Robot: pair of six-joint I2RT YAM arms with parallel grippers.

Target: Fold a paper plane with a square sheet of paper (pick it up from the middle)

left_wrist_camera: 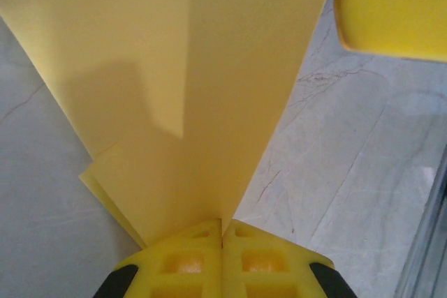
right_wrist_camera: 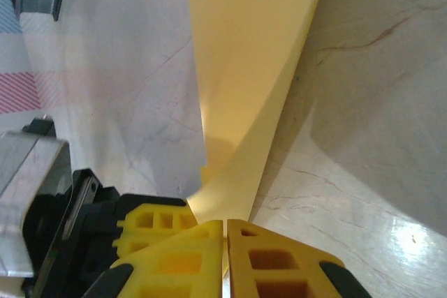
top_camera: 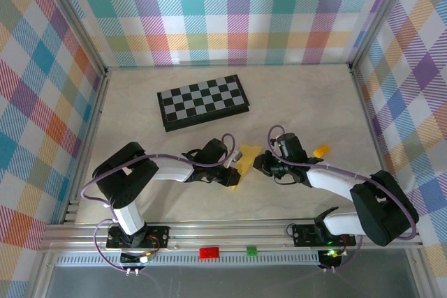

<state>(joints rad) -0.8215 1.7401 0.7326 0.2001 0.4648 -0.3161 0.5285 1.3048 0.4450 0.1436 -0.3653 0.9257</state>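
The yellow sheet of paper (top_camera: pixel 246 157) is folded into layers with a long crease and is held up off the table between both arms. My left gripper (top_camera: pixel 234 172) is shut on its lower end; in the left wrist view the jaws (left_wrist_camera: pixel 222 226) pinch the paper (left_wrist_camera: pixel 202 95) where its layers meet. My right gripper (top_camera: pixel 260 163) is slightly open at the opposite edge, and in the right wrist view its jaws (right_wrist_camera: pixel 225 231) are close to the paper (right_wrist_camera: pixel 251 61) as it curves upward. The left gripper's yellow fingers (right_wrist_camera: pixel 152 220) sit just left of them.
A black-and-grey chessboard (top_camera: pixel 203 101) lies at the back of the marble table (top_camera: pixel 133 116). A small orange-yellow block (top_camera: pixel 320 151) rests right of the right gripper. Checked walls close in the sides and the back. A metal rail (top_camera: pixel 230 232) runs along the near edge.
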